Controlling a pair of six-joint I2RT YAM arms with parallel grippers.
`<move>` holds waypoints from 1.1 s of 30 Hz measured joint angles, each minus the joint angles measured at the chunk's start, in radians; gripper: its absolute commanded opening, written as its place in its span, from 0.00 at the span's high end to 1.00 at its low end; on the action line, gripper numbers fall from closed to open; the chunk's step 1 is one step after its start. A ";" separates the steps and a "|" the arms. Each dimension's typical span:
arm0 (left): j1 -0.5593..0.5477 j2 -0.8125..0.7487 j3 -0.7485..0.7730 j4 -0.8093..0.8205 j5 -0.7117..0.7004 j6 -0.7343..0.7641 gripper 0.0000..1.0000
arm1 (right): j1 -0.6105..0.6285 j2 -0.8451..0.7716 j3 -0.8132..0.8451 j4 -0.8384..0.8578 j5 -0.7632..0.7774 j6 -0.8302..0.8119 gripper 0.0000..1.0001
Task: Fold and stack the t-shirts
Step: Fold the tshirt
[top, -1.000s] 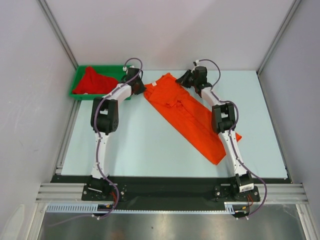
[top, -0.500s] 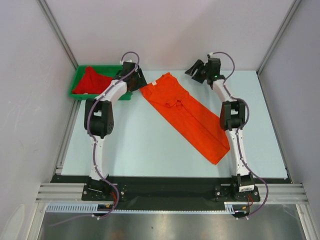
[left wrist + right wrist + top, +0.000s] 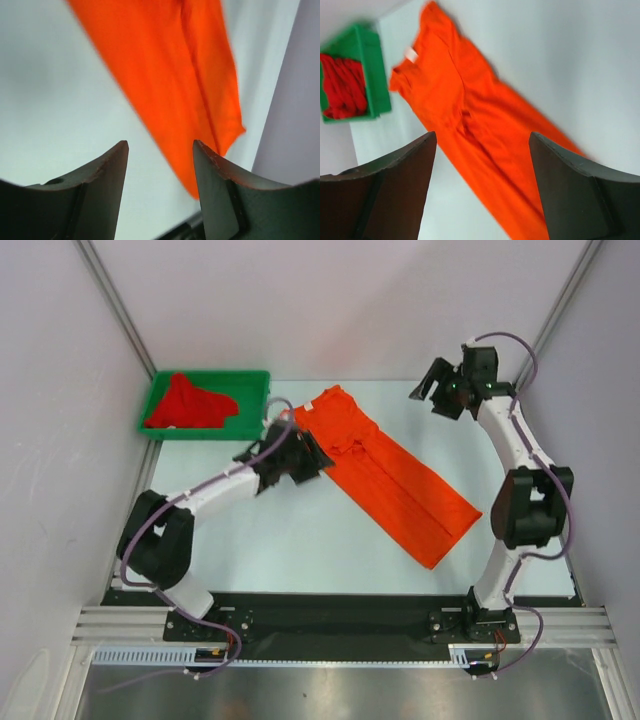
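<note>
The bright orange t-shirt [image 3: 392, 478] lies on the table as a long narrow strip, running diagonally from far centre to near right. Its white neck label [image 3: 410, 54] sits at the far end. The deeper red t-shirt [image 3: 188, 403] lies bunched in the green tray [image 3: 255, 380] at the far left. My left gripper [image 3: 312, 458] is raised beside the orange shirt's left edge, open and empty [image 3: 160, 150]. Over the table's far right corner my right gripper [image 3: 438, 392] hangs open, clear of the cloth, with nothing between its fingers [image 3: 482, 137].
The tray [image 3: 370, 65] stands in the table's far left corner. Grey walls close in the left, right and back of the table. The table's near dark edge [image 3: 330, 605] carries both arm bases.
Both grippers opened and let go of the orange shirt's far end. The left arm swung nearer and rightward along the shirt's edge; the right arm drew off to the far right.
</note>
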State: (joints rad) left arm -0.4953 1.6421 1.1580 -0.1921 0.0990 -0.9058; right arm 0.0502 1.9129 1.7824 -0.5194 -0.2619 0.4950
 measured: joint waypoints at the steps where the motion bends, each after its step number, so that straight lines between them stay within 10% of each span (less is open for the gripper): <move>1: -0.052 -0.022 -0.080 0.038 0.007 -0.079 0.42 | 0.001 -0.054 -0.074 -0.009 0.002 -0.002 0.20; 12: -0.412 0.069 -0.222 0.197 -0.019 -0.544 0.43 | -0.008 -0.437 -0.620 -0.084 -0.002 -0.026 0.20; 33: -0.688 0.439 0.142 0.156 -0.069 -0.858 0.48 | -0.135 -0.609 -0.702 -0.082 -0.037 -0.071 0.20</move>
State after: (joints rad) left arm -1.1835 2.0815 1.2995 -0.0364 0.0296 -1.7641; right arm -0.0845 1.3041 1.0801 -0.6014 -0.2989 0.4240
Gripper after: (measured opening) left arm 0.523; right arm 0.802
